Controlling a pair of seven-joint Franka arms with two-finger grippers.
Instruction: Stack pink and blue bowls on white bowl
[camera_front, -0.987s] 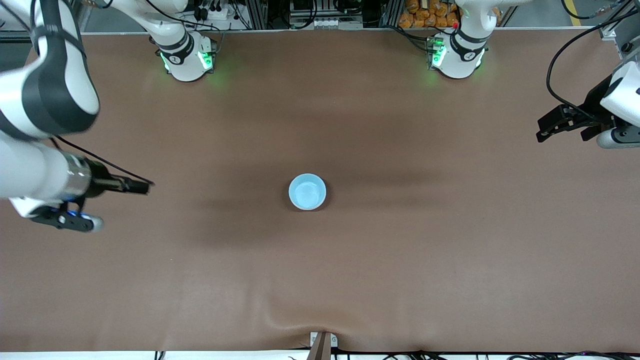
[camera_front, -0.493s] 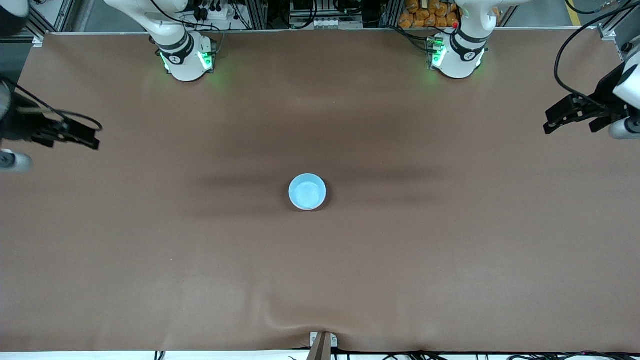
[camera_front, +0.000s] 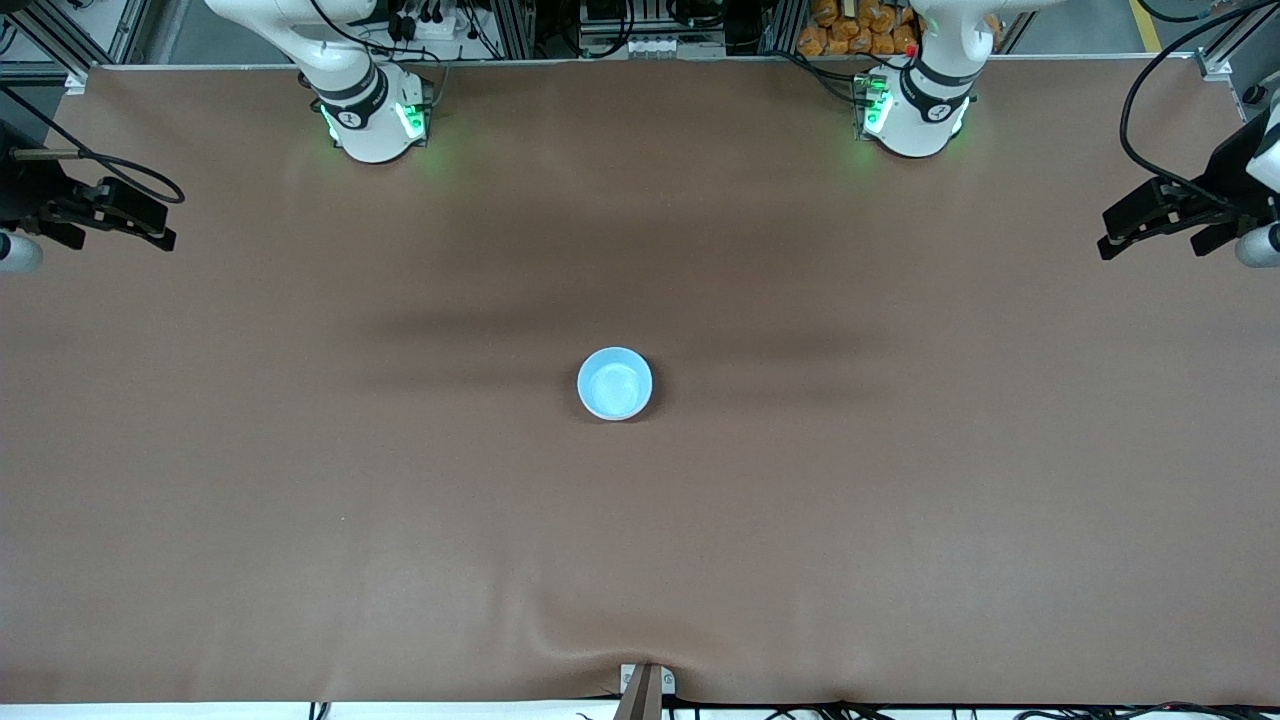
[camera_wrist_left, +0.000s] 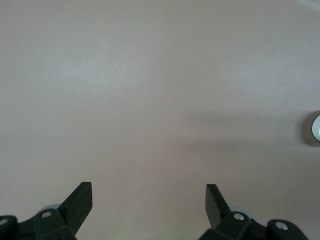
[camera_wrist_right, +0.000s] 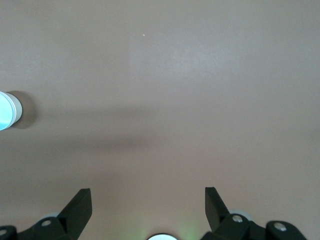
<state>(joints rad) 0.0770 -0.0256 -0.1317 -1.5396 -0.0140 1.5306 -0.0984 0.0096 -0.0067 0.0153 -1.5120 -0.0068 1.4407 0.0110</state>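
The blue bowl (camera_front: 614, 383) stands upright mid-table, and only it shows from above. In the right wrist view it sits at the picture's edge (camera_wrist_right: 4, 111), with the white wall of the white bowl (camera_wrist_right: 16, 107) showing under it. The left wrist view catches just a sliver of the stack (camera_wrist_left: 316, 129). The pink bowl is hidden. My left gripper (camera_front: 1106, 238) hangs open and empty over the left arm's end of the table (camera_wrist_left: 149, 192). My right gripper (camera_front: 160, 225) hangs open and empty over the right arm's end (camera_wrist_right: 148, 196). Both are well away from the stack.
The brown cloth (camera_front: 900, 480) covers the whole table and puckers into a wrinkle (camera_front: 590, 635) near the front edge, by a small clamp (camera_front: 645, 685). The two arm bases (camera_front: 372, 120) (camera_front: 912, 115) stand along the edge farthest from the front camera.
Both arms have drawn back toward their own table ends, the right one by a long way and toward the bases. Both grippers stay open. The bowl stack has not moved.
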